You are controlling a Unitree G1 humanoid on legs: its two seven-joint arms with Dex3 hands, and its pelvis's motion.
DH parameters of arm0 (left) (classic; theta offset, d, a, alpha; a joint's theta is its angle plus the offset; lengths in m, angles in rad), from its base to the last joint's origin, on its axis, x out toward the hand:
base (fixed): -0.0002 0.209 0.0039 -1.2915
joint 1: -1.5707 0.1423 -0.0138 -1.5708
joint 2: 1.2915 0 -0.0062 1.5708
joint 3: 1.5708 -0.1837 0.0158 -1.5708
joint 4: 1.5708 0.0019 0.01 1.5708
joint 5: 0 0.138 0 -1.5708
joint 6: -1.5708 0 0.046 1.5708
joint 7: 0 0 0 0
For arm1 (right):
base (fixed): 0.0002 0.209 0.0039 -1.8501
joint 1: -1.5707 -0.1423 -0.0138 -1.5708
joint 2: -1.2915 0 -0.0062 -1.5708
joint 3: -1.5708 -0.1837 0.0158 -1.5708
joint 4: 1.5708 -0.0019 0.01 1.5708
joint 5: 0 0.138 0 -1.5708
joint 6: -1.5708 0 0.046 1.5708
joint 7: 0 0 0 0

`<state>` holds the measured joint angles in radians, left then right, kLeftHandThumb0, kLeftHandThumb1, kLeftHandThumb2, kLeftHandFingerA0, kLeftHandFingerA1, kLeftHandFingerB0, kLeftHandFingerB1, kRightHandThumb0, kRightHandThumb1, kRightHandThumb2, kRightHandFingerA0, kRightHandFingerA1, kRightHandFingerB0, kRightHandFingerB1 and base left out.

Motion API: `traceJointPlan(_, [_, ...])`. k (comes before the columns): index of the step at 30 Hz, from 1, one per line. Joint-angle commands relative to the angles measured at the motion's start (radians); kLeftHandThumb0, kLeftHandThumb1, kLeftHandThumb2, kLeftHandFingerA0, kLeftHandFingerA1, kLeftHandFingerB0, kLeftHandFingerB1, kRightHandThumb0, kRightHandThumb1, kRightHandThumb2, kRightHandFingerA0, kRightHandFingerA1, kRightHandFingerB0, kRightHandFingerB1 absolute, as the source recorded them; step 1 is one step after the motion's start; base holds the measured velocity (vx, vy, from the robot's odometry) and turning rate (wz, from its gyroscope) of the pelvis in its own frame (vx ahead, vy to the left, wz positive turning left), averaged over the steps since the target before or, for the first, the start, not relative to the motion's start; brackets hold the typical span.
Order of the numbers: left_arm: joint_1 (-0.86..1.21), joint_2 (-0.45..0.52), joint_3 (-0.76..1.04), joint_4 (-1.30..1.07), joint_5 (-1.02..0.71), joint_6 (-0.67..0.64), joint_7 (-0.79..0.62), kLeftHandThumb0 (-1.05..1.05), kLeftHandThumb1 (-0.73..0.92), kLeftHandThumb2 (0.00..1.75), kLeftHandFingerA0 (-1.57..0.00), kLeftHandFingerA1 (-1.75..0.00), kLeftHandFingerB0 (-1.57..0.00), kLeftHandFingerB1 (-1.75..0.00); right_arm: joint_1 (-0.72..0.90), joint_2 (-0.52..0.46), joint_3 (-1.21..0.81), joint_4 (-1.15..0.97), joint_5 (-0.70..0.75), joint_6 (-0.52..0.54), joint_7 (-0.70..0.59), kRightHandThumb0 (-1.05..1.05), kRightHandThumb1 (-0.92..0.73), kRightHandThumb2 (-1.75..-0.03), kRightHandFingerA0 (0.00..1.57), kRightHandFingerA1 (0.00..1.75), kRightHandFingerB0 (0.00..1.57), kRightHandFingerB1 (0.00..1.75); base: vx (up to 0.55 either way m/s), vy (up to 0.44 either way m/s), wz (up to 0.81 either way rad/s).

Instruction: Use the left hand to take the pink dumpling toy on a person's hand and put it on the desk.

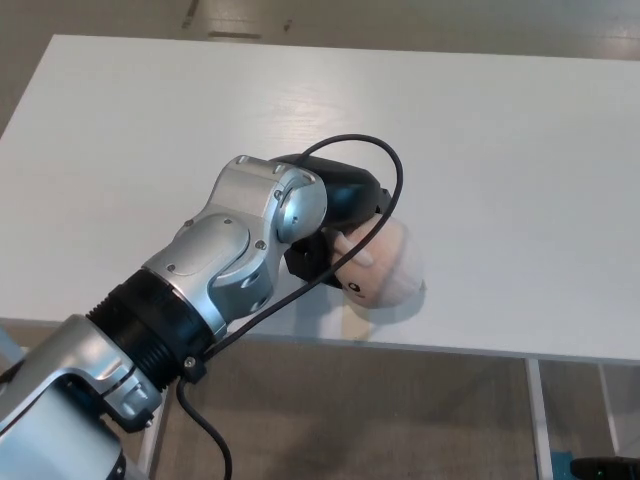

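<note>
The robot's left hand point(335, 215) was closed around the pink dumpling toy point(385, 265), its black fingers wrapped over the toy's upper and left side while the pale, rounded body bulged out to the right. The toy sat low over the white worktop point(480, 130), near its front edge, casting a shadow directly beneath; whether it actually touched the surface could not be told. A small dark eye mark showed on the toy's lower left face. The silver forearm point(230, 260) reached in from the lower left, and a black cable point(385, 165) looped from the wrist up over the hand. The right hand was out of view.
</note>
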<state>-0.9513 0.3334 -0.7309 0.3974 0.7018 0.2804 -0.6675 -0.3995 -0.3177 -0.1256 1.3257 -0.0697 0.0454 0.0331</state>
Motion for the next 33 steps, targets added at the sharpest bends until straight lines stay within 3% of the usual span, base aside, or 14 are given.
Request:
traceJointPlan(1, [0.000, -0.002, 0.005, -0.003, 0.026, -0.017, -0.019, -0.29, 0.83, 0.65, -0.59, -0.42, -0.45, -0.37, 0.006, -0.008, -0.001, 0.002, -0.003, 0.008, 0.004, -0.24, -0.67, -0.60, 0.66, 0.45, 0.56, 0.43, 0.00, 0.000, 0.00])
traceJointPlan(11, [-0.019, 0.016, 0.046, -0.029, -0.001, -0.026, -0.047, -0.27, 0.83, 0.65, -0.78, -0.50, -0.46, -0.37, 0.005, -0.004, 0.002, 0.002, -0.004, 0.010, 0.007, -0.24, -0.67, -0.60, 0.65, 0.45, 0.56, 0.43, 0.00, 0.000, 0.00])
traceJointPlan(12, [-0.032, 0.023, 0.064, -0.035, -0.011, -0.029, -0.050, -0.27, 0.82, 0.64, -0.85, -0.81, -0.52, -0.39, 0.005, -0.005, 0.001, 0.001, -0.003, 0.010, 0.007, -0.24, -0.67, -0.60, 0.65, 0.44, 0.56, 0.43, 0.00, 0.000, 0.00])
traceJointPlan(13, [-0.046, 0.030, 0.086, -0.042, -0.020, -0.034, -0.053, -0.27, 0.82, 0.64, -0.85, -0.81, -0.52, -0.39, 0.005, -0.006, 0.001, 0.000, -0.002, 0.009, 0.007, -0.24, -0.67, -0.60, 0.65, 0.44, 0.56, 0.43, 0.00, 0.000, 0.00])
traceJointPlan(14, [-0.050, 0.033, 0.100, -0.045, -0.023, -0.039, -0.054, -0.27, 0.80, 0.64, -0.76, -1.19, -0.61, -0.42, 0.005, -0.007, 0.000, -0.001, -0.001, 0.010, 0.007, -0.24, -0.67, -0.60, 0.64, 0.44, 0.56, 0.43, 0.00, 0.000, 0.00])
traceJointPlan(16, [-0.058, 0.049, 0.128, -0.060, -0.031, -0.050, -0.057, -0.28, 0.80, 0.64, -0.84, -1.03, -0.66, -0.44, 0.005, -0.007, 0.000, 0.000, -0.001, 0.010, 0.008, -0.25, -0.67, -0.60, 0.64, 0.44, 0.56, 0.43, 0.00, 0.000, 0.00])
traceJointPlan(19, [-0.080, 0.082, 0.177, -0.080, -0.052, -0.060, -0.070, -0.28, 0.79, 0.64, -0.81, -1.11, -0.67, -0.45, 0.005, -0.005, -0.001, 0.001, 0.000, 0.011, 0.008, -0.25, -0.67, -0.60, 0.64, 0.44, 0.56, 0.43, 0.00, 0.000, 0.00])
traceJointPlan(20, [-0.089, 0.094, 0.199, -0.085, -0.060, -0.061, -0.076, -0.28, 0.80, 0.64, -0.89, -0.87, -0.68, -0.45, 0.006, -0.004, -0.001, 0.002, -0.001, 0.010, 0.008, -0.25, -0.67, -0.60, 0.64, 0.44, 0.56, 0.42, 0.00, 0.000, 0.00])
traceJointPlan(24, [-0.111, 0.152, 0.271, -0.082, -0.081, -0.101, -0.068, -0.25, 0.80, 0.64, -0.81, -1.21, -0.80, -0.51, 0.010, -0.007, -0.001, 0.004, -0.001, 0.009, 0.009, -0.25, -0.67, -0.60, 0.64, 0.44, 0.56, 0.42, 0.00, 0.000, 0.00])
traceJointPlan(25, [-0.114, 0.163, 0.281, -0.078, -0.085, -0.110, -0.067, -0.25, 0.80, 0.64, -0.81, -1.21, -0.80, -0.51, 0.011, -0.007, -0.001, 0.004, -0.002, 0.009, 0.009, -0.25, -0.67, -0.60, 0.64, 0.44, 0.56, 0.42, 0.00, 0.000, 0.00])
traceJointPlan(27, [-0.121, 0.188, 0.299, -0.061, -0.094, -0.128, -0.069, -0.27, 0.80, 0.64, -0.92, -0.54, -0.76, -0.48, 0.013, -0.007, -0.001, 0.004, -0.002, 0.008, 0.009, -0.25, -0.67, -0.60, 0.64, 0.44, 0.56, 0.42, 0.00, 0.000, 0.00])
traceJointPlan(30, [-0.128, 0.237, 0.338, -0.015, -0.113, -0.156, -0.073, -0.27, 0.80, 0.64, -0.95, -0.66, -0.80, -0.51, 0.018, -0.006, -0.004, 0.005, 0.001, 0.006, 0.009, -0.24, -0.68, -0.60, 0.64, 0.44, 0.56, 0.42, 0.00, 0.000, 0.00])
traceJointPlan(31, [-0.131, 0.245, 0.341, 0.002, -0.110, -0.152, -0.074, -0.27, 0.80, 0.64, -0.89, -0.53, -0.60, -0.41, 0.017, -0.006, -0.002, 0.005, -0.001, 0.007, 0.007, -0.24, -0.68, -0.60, 0.65, 0.44, 0.56, 0.42, 0.00, 0.000, 0.00])
traceJointPlan(33, [-0.132, 0.269, 0.348, 0.041, -0.110, -0.161, -0.077, -0.27, 0.80, 0.64, -0.74, -0.47, -0.58, -0.41, 0.017, -0.004, 0.001, 0.004, -0.004, 0.008, 0.005, -0.23, -0.68, -0.60, 0.65, 0.45, 0.56, 0.43, 0.00, 0.000, 0.00])
